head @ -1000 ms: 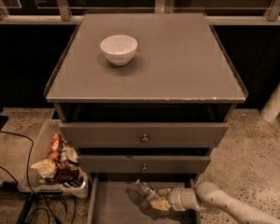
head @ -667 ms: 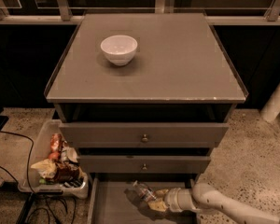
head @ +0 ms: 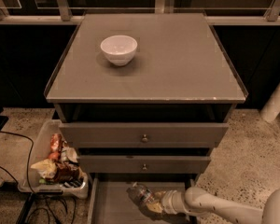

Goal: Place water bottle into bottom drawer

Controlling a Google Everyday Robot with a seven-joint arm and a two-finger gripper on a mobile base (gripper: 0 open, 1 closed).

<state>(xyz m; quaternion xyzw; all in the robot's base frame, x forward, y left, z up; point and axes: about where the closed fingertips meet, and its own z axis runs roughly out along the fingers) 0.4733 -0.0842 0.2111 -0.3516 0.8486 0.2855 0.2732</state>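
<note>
The water bottle (head: 139,194) is a small clear ribbed bottle, held tilted over the open bottom drawer (head: 113,208), its top pointing up and left. My gripper (head: 149,203) reaches in from the lower right on a white arm and is shut on the bottle's lower end. The bottle hangs above the drawer's flat grey floor, near its middle right. The drawer is pulled out below the two upper drawers; its front part is cut off by the picture's bottom edge.
A white bowl (head: 118,49) stands on the cabinet top (head: 177,64). The two upper drawers with round knobs (head: 143,138) are slightly open. A bin of snack packets (head: 56,164) sits on the floor at the left, with black cables beside it.
The gripper with the bottle has moved slightly down over the bottom drawer. Nothing else has moved.
</note>
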